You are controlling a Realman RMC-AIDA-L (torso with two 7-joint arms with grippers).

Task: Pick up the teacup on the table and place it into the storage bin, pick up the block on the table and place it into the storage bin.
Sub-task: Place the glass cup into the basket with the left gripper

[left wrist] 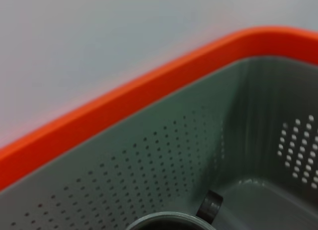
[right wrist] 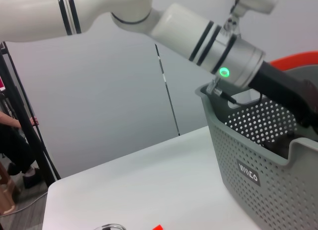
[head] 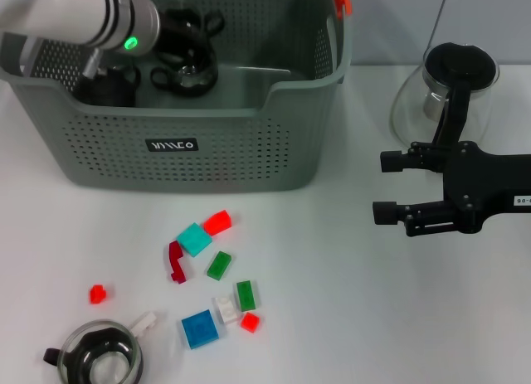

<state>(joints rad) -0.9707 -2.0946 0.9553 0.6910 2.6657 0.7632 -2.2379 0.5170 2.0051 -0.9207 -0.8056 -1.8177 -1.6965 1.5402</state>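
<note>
White table, toys up front, bin behind.
Nearest, a glass teacup beside scattered blocks; right gripper hovers jaws spread; farther, left gripper reaches inside the storage bin, jaws hidden.

Left hand hidden inside the storage bin.

A white table fills the head view, its surface evenly lit with soft shadows. In the right wrist view a plain pale grey wall stands behind the table, a thin dark seam running down it. At nine o'clock, dark stand poles lean by the wall.
</note>
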